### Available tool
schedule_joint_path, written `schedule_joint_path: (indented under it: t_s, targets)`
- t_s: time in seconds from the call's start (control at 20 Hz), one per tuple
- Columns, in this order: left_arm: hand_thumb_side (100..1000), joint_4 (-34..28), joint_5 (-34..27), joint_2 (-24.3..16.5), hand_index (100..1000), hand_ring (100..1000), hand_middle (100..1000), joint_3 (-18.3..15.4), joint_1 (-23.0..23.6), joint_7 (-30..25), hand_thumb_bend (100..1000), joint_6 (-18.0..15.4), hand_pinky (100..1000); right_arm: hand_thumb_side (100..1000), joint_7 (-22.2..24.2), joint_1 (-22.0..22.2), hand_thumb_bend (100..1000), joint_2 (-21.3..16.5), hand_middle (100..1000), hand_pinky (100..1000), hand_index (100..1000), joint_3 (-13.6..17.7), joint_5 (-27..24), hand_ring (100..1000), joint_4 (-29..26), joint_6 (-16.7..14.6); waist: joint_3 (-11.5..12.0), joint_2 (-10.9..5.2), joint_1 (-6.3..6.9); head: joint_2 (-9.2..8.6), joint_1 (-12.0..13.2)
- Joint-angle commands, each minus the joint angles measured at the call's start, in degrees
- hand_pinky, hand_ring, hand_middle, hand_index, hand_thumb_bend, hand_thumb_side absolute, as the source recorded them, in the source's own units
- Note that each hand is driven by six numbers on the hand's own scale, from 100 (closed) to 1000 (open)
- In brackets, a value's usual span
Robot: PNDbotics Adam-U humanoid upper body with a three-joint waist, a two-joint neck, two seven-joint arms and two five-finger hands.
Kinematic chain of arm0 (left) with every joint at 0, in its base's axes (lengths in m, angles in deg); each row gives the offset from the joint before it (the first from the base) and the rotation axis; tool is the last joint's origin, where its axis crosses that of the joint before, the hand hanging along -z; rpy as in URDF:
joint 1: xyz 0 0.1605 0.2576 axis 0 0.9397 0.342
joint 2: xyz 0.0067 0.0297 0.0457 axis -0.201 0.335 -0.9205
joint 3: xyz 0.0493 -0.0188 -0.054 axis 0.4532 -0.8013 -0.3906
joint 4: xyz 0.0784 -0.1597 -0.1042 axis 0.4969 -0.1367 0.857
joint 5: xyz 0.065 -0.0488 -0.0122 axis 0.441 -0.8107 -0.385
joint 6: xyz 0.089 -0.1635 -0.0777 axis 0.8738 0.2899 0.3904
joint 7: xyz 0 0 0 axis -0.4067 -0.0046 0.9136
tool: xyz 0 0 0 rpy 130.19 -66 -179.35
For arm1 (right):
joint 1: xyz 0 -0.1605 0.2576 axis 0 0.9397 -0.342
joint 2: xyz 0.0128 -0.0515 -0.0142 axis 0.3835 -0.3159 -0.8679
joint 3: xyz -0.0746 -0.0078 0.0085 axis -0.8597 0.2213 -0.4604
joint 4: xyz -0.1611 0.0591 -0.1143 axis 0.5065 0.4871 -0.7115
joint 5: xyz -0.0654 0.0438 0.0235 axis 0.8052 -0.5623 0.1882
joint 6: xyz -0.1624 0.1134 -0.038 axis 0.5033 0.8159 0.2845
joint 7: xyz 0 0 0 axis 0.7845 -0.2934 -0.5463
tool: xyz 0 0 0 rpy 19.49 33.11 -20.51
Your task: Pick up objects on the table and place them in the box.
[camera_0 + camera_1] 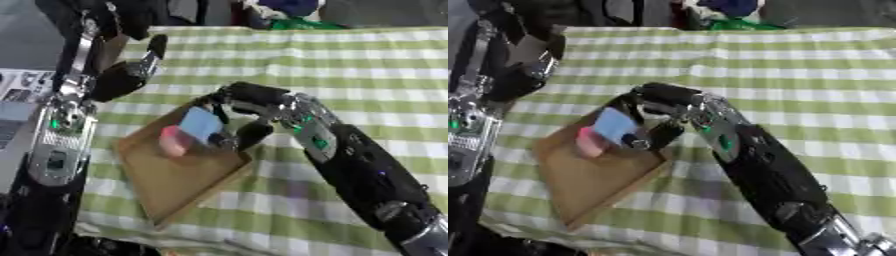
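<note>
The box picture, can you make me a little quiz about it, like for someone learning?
1. True or false: the right robot hand holds a blue block over the box.
2. What colour is the ball already inside the box?
3. Which robot hand is raised away from the box: A left, B right?

Key: 1 true; 2 pink; 3 A.
</note>
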Motion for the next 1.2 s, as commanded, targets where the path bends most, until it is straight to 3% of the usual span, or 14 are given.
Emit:
schedule_joint_path:
  t_s: [0.05,0.25,0.45,0.75,1.05,1.1,1.2]
  targets:
    - [325,-1.1,0.3,-0.6,739,544,518,-0.5,-0.9,0.0,343,0.1,584,461,0.3,-1.1,100,-0.1,608,813,913,-0.2,1.9,740,-2.3,-1.1,-0.1,-0.89,-0.05,0.30,0.3]
    - [327,-1.0,0.3,-0.6,739,543,518,-0.5,-0.8,0.1,344,0.2,583,594,-1.0,-1.1,100,-0.6,770,826,981,-0.3,4.5,782,-3.7,-1.9,-0.3,-1.03,0.00,0.30,0.4]
    - [328,-1.0,0.4,-0.7,740,543,519,-0.5,-0.7,0.1,346,0.2,583,650,-3.8,-1.3,197,-1.2,854,832,992,-0.1,7.2,801,-4.7,-3.3,-0.5,-1.15,0.03,0.30,0.6]
    - [328,-1.0,0.5,-0.7,742,543,520,-0.5,-0.6,-0.1,347,0.2,584,676,-6.8,-1.6,291,-1.8,912,842,998,0.3,8.9,820,-5.0,-4.4,-0.7,-1.32,0.09,0.30,0.7]
    - [327,-1.0,0.5,-0.7,742,542,520,-0.5,-0.6,0.0,346,0.2,584,687,-7.0,-1.7,316,-2.2,934,849,1000,0.1,9.6,829,-5.3,-5.0,-0.8,-1.34,0.11,0.30,0.8]
    - [329,-1.0,0.5,-0.7,742,542,520,-0.5,-0.6,0.0,340,0.2,583,667,-6.9,-1.6,360,-2.2,937,851,1000,0.1,9.8,831,-5.2,-5.1,-0.8,-1.34,0.13,0.30,0.8]
    - [327,-0.9,0.5,-0.7,742,542,520,-0.5,-0.6,0.0,347,0.2,583,687,-6.5,-1.5,325,-2.1,938,851,1000,-0.1,10.1,832,-5.1,-5.3,-0.7,-1.34,0.15,0.30,0.8]
